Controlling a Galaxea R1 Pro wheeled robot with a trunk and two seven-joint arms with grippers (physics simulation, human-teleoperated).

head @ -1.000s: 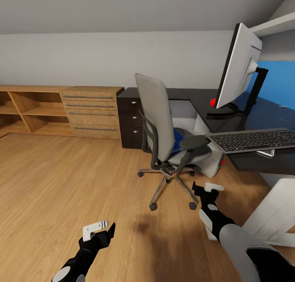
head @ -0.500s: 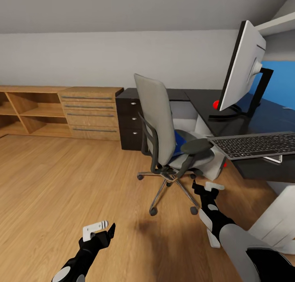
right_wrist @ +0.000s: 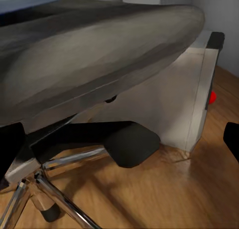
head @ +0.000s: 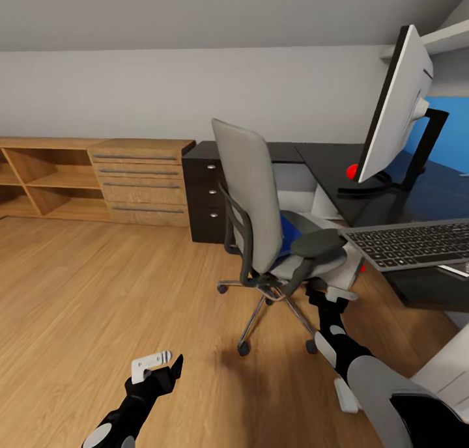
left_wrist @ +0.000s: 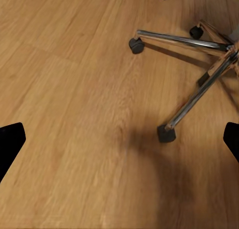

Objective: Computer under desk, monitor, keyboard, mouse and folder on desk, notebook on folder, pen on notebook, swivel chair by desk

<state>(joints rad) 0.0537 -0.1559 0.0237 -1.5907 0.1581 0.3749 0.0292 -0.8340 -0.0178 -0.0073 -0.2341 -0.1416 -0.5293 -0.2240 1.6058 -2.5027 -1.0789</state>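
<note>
The swivel chair (head: 260, 213) stood on the wood floor (head: 98, 292) just beside the worktop (head: 391, 200), its back toward the robot. The blue folder (head: 290, 230) lay on the chair seat, mostly screened by the backrest; it was the item to be transferred to the worktop. The monitor (head: 397, 106) stood upright on the worktop on its black stand. The keyboard (head: 413, 243) lay near the front edge, apparently overhanging it. Part of the light grey computer (right_wrist: 174, 104) showed under the worktop behind the chair.

The right hand (head: 327, 297) was extended low, near the chair base and below the armrest, probably as an approach to the seat; its fingers were parted and carried nothing. The left hand (head: 159, 365) hung over bare floor, released and empty, with the chrome base (left_wrist: 199, 84) ahead of it.

The wooden shelving (head: 39, 178) had visibly empty compartments; its drawers and those of the black drawer unit (head: 207, 194) were closed
</note>
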